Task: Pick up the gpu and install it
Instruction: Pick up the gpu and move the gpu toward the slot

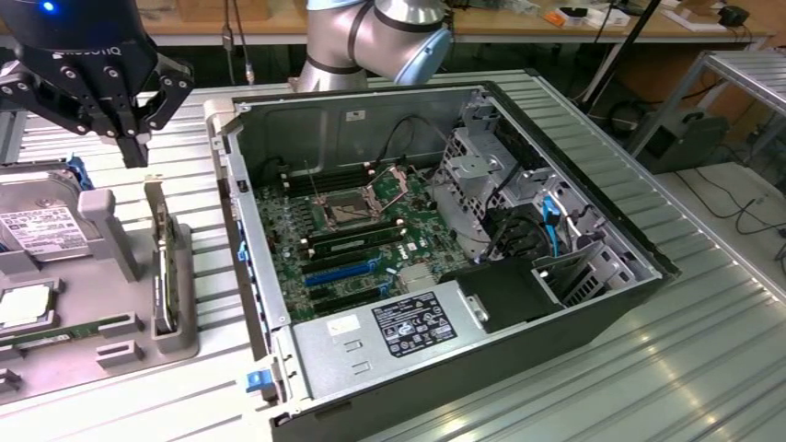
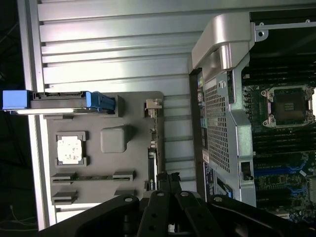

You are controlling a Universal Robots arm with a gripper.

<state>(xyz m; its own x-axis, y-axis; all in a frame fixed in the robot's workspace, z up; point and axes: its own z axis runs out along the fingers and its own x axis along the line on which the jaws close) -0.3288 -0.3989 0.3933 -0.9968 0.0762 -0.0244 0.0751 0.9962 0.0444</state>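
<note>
With its dark fingers pressed together and holding nothing, the black gripper (image 1: 132, 147) hangs above the grey moulded parts tray (image 1: 74, 378). Below it the gpu (image 1: 160, 276), a thin black card with a silvery bracket, stands on edge along the tray's edge beside the open black computer case (image 1: 491, 368), its long axis following that edge.

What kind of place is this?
Probably a robotics lab or test cell: an open computer case on a ribbed metal table, a grey parts tray beside it, a robot arm behind, workbenches beyond.
</note>
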